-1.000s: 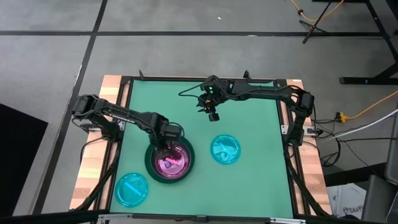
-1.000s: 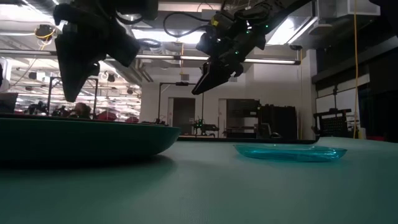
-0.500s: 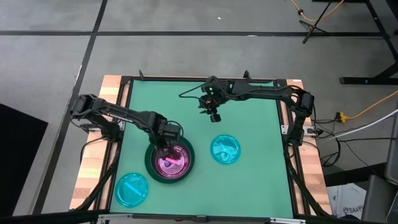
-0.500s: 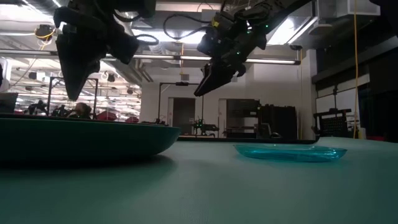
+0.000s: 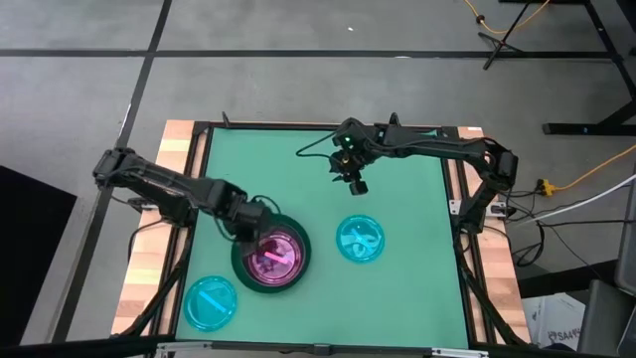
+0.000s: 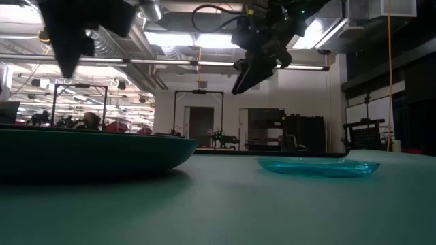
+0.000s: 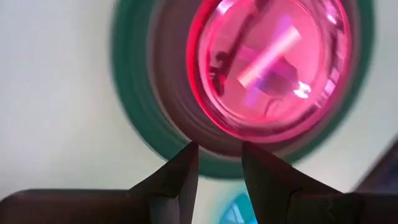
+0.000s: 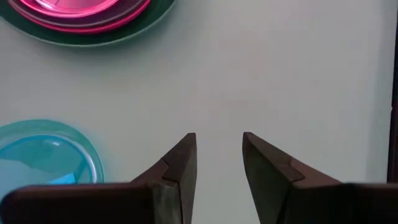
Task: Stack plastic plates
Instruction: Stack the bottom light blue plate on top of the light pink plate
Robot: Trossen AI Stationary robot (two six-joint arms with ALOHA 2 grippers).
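A stack of plastic plates [image 5: 270,257] sits at the table's near left: a large dark green plate at the bottom and pink ones nested in it, the top one translucent [image 7: 273,68]. One cyan plate [image 5: 359,239] lies to its right and another [image 5: 211,302] at the near left corner. My left gripper [image 5: 246,223] hangs open above the stack's far left rim, pointing down, and in the left wrist view [image 7: 217,146] nothing is between its fingers. My right gripper [image 5: 356,185] is open in the air over the middle of the table, beyond the right cyan plate, with only bare mat between its fingers [image 8: 217,137].
The green mat [image 5: 397,288] is bare on its far half and right side. A black frame and wooden rails [image 5: 479,278] border the table. In the low view the stack's green plate [image 6: 88,153] fills the left foreground and a cyan plate [image 6: 317,165] lies to the right.
My left gripper has risen off the stack and drawn back toward the table's left edge, staying open. My right gripper has also risen and shifted toward the table's right edge. The plates have kept still.
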